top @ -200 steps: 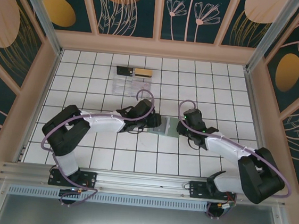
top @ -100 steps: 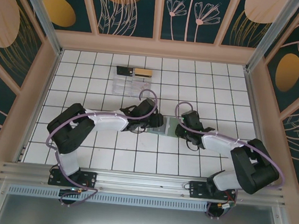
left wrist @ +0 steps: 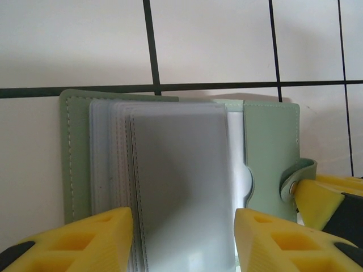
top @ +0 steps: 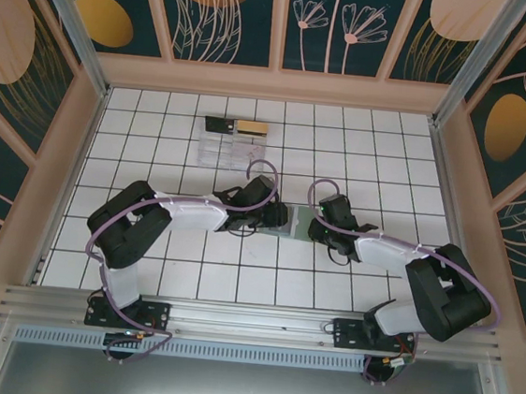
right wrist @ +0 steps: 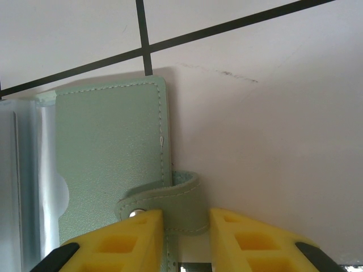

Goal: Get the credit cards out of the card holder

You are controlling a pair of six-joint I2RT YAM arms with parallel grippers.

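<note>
At the surface's (top: 143, 260) centre, right fingers (right wrist: 125, 241) stand part open around the card holder's (right wrist: 108, 141) strap (right wrist: 187, 198); left fingers (left wrist: 85, 238) straddle its sleeves (left wrist: 181, 181), grip unclear. Best pin the strap flat.

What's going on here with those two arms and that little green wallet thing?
Two robot arms are working on an opened green card holder that lies flat on the tiled table. The right gripper is part open around its snap strap. The left gripper has its fingers on either side of the clear card sleeves; whether it squeezes them is unclear. A gold card sits at the far edge of a clear box.
</note>
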